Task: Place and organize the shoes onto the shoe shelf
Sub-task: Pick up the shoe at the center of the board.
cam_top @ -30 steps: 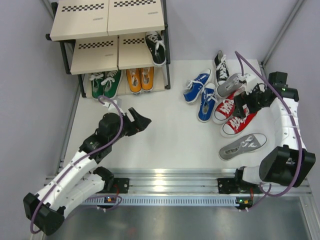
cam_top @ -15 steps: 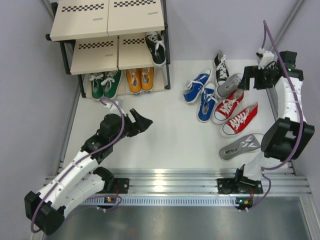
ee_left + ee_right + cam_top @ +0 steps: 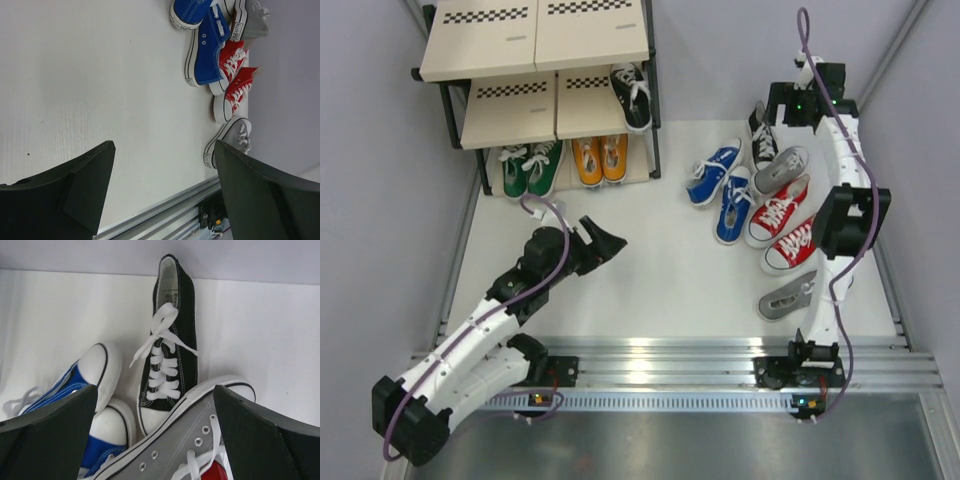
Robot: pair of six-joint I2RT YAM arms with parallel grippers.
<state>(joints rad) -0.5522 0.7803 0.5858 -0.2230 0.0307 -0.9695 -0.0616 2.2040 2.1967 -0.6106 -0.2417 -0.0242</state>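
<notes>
Now, both jaws gape empty: the right gripper hovers over the loose black sneaker at the far right, the left gripper near-left. The shoe shelf, far left, holds 5 shoes; 7 wait on the table to its right.

Nothing legible is shown. Small print is carried on the heel of the blue canvas sneaker and the insole of the black canvas sneaker, but is too blurred to be read.
</notes>
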